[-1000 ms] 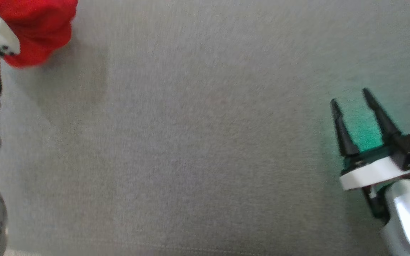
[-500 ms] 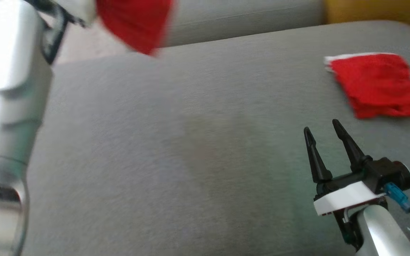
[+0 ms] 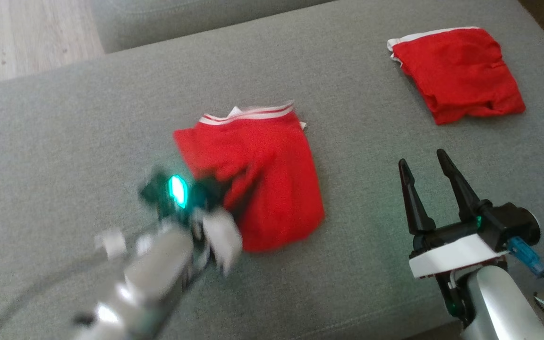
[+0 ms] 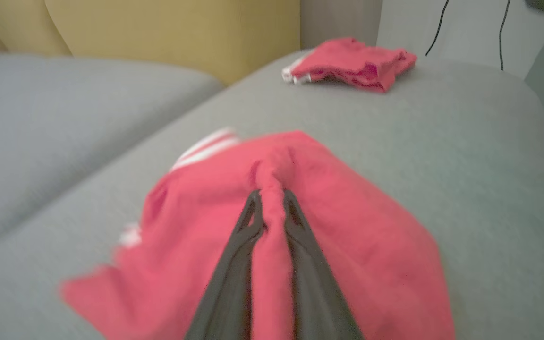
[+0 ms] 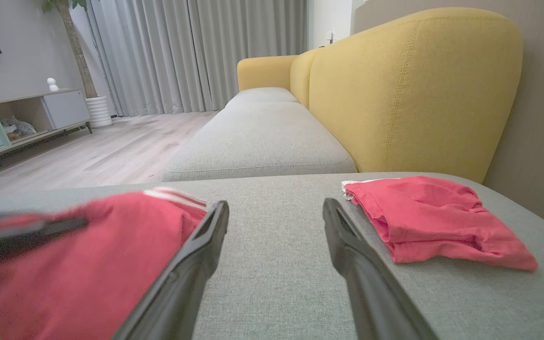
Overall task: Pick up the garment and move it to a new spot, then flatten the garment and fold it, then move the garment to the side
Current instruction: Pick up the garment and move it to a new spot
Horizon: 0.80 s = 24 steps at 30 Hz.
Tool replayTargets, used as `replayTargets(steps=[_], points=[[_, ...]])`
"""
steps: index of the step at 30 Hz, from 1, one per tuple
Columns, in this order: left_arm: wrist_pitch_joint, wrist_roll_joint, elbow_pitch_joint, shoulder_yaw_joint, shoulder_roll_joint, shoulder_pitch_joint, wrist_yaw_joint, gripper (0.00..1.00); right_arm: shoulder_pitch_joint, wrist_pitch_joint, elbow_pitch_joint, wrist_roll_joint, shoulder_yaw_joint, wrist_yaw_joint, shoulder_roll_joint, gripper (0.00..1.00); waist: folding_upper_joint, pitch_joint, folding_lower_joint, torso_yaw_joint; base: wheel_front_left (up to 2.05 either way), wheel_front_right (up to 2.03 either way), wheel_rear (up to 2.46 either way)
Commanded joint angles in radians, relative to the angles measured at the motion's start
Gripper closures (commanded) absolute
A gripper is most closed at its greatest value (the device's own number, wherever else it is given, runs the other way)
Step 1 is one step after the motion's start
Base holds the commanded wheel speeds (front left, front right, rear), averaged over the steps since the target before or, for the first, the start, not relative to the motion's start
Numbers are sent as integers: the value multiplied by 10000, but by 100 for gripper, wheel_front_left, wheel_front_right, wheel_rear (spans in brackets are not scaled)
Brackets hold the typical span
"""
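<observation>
Between the left fingers (image 4: 228, 283), the garment (image 4: 361, 245) sits pinched.

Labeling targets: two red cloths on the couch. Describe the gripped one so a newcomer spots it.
On the grey couch seat, look mid-cushion for the red garment with striped trim. Unlike the folded red cloth at the far right, it is pinched in the left gripper.

The grey sofa seat (image 5: 258, 137) has a mustard-yellow back (image 5: 413, 89). Beside it the light wooden floor (image 5: 111, 151) goes to long grey curtains (image 5: 196, 52) — a low sideboard (image 5: 64, 109) and a white plant pot (image 5: 98, 111) stand at the wall (image 5: 21, 47).
</observation>
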Motion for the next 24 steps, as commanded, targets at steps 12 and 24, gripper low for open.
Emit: replayTargets(steps=[12, 24], points=[[-1036, 70, -3465, 3034, 49, 4121, 1896, 0, 1317, -53, -392, 68, -610, 65, -48, 0, 0, -1665, -3, 1098, 0, 0, 0], [-1039, 1614, -6628, 7420, -660, 9019, 2467, 0, 3212, -53, -669, 234, -856, 65, 159, 0, 0, -3406, -3, 2239, 0, 0, 0]])
